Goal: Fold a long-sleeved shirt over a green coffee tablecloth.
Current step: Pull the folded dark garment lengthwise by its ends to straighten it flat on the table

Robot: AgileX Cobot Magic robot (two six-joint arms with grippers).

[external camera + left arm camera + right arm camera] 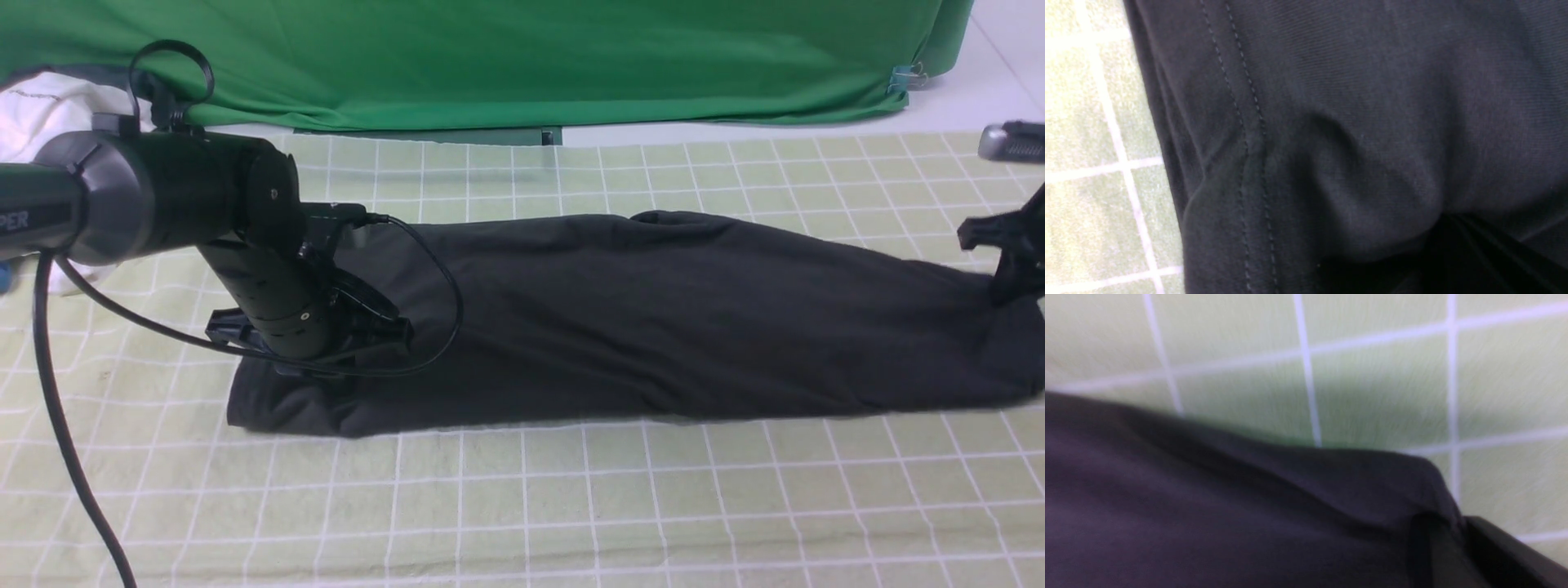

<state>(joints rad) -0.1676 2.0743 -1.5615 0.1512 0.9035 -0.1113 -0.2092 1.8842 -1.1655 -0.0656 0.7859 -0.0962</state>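
Black knit, the long-sleeved shirt (pixel 653 318) lies across the middle of the green checked tablecloth (pixel 571 506) as one long, narrow band, running nearly from side to side. No sleeves stick out, so the lengthwise folds look done. What seems left is the crosswise fold, bringing one end over the other to make a compact bundle, and perhaps some smoothing, since the band is puffy and uneven along its far edge. The left gripper (pixel 318 359) is down on the shirt's left end. Its wrist view shows a double-stitched seam (pixel 1249 134) and the fabric puckering toward a dark shape at the frame's edge, where the jaws are shut. The right gripper (pixel 1008 261) sits at the shirt's right end. Its blurred wrist view shows a cloth corner beside one dark finger (pixel 1502 555), and its jaws are closed on the cloth. A plain green backdrop (pixel 522 57) hangs behind.
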